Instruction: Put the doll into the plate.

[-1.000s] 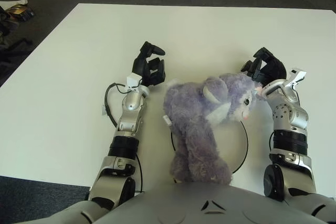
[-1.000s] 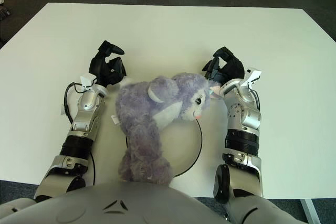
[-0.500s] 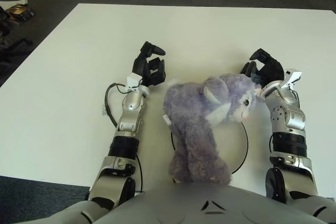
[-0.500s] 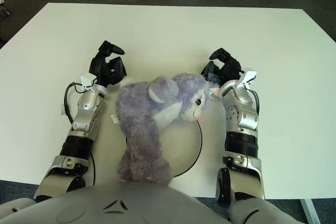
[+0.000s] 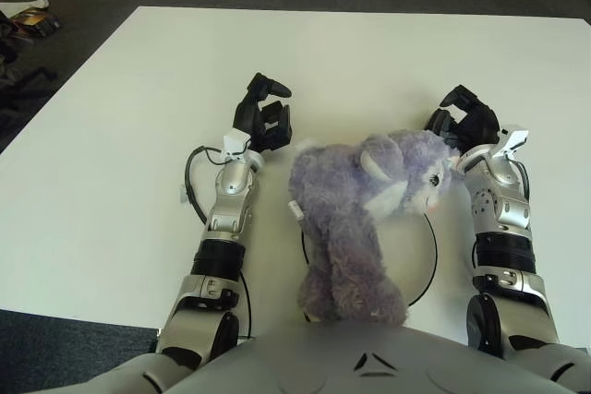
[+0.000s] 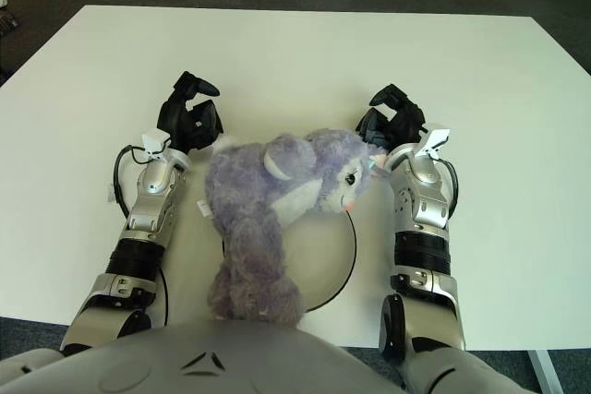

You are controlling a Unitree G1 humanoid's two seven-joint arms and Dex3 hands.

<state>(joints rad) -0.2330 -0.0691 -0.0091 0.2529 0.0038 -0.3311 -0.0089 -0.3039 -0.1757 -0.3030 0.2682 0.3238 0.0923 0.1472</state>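
Doll [image 5: 360,209], fluffy lilac plush, white bib, sprawled over plate [image 5: 427,265], both hands' fingers loose, empty.

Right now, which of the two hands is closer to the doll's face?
The right hand: it sits just beyond the doll's face on the head side. The left hand shows beside the doll's back end, farther from the face.

Both head-mounted eye views look steeply down at the same white table [image 5: 138,136], slightly offset sideways.
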